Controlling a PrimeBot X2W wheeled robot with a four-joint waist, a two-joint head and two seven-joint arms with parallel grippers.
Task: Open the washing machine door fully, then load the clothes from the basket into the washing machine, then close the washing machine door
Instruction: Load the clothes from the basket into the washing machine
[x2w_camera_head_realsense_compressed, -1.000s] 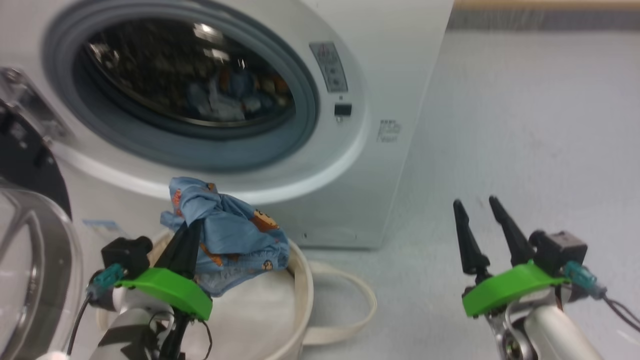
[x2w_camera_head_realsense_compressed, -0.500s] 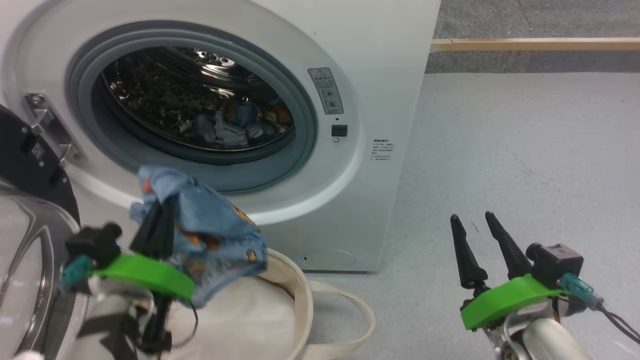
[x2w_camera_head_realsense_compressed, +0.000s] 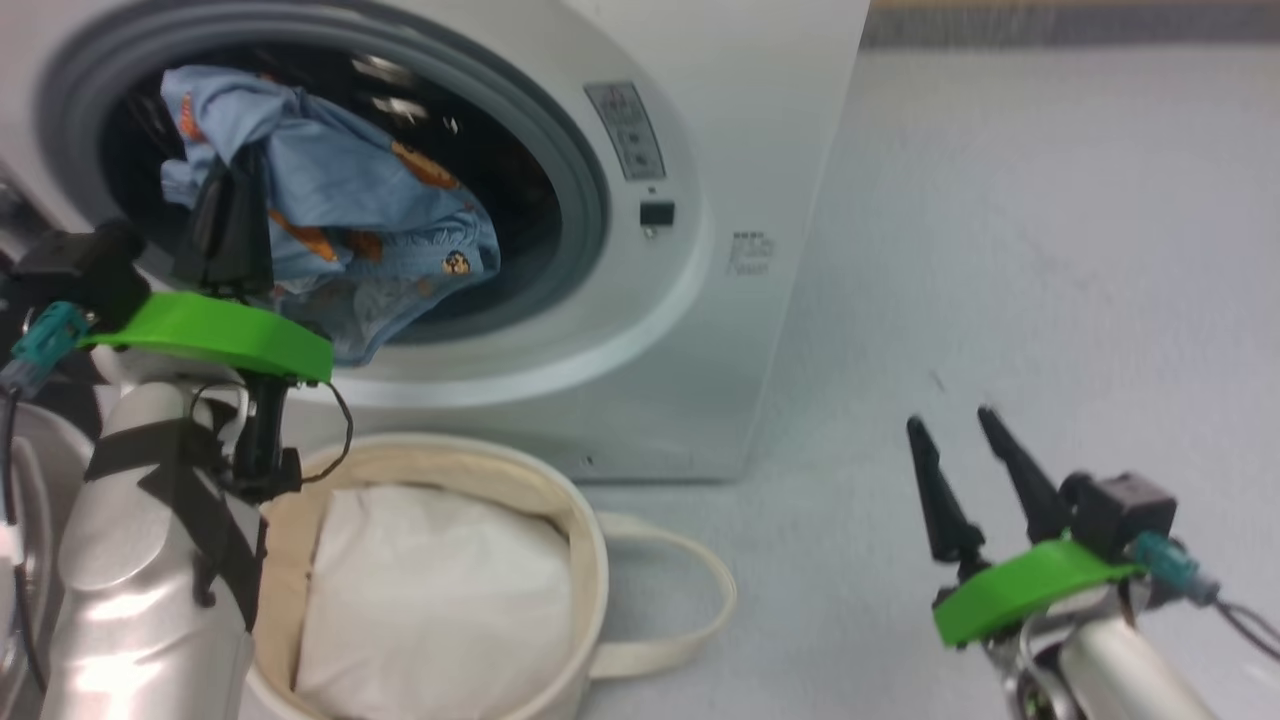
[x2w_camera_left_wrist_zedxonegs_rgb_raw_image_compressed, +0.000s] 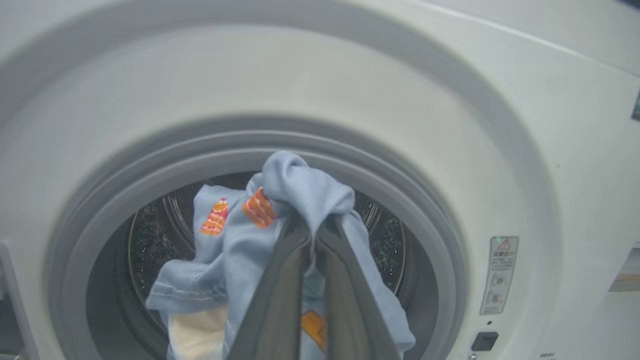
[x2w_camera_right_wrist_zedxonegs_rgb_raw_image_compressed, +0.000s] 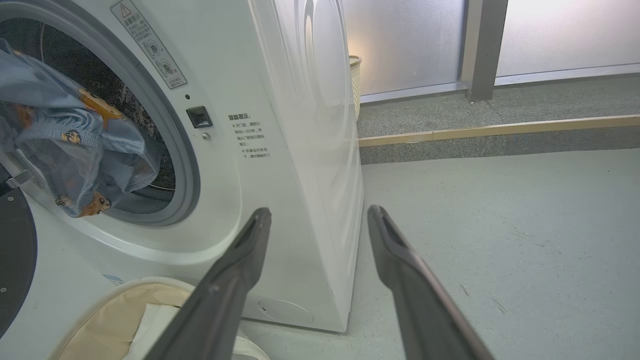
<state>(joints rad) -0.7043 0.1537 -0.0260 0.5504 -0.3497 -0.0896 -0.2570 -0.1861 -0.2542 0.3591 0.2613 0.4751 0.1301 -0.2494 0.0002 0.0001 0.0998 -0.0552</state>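
One light-blue garment (x2w_camera_head_realsense_compressed: 380, 210) hangs from my left gripper (x2w_camera_left_wrist_zedxonegs_rgb_raw_image_compressed: 314, 227), clamped on a bunched fold, the washing machine drum (x2w_camera_left_wrist_zedxonegs_rgb_raw_image_compressed: 150, 235) just beyond. Soft, light and floppy, it may snag; my right gripper (x2w_camera_head_realsense_compressed: 955, 428) stands open, empty.

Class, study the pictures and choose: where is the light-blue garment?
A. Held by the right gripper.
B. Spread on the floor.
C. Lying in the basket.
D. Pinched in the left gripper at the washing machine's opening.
D: the left gripper is shut on the light-blue garment, held up before the opening of the washing machine, while the right gripper stands open and empty.
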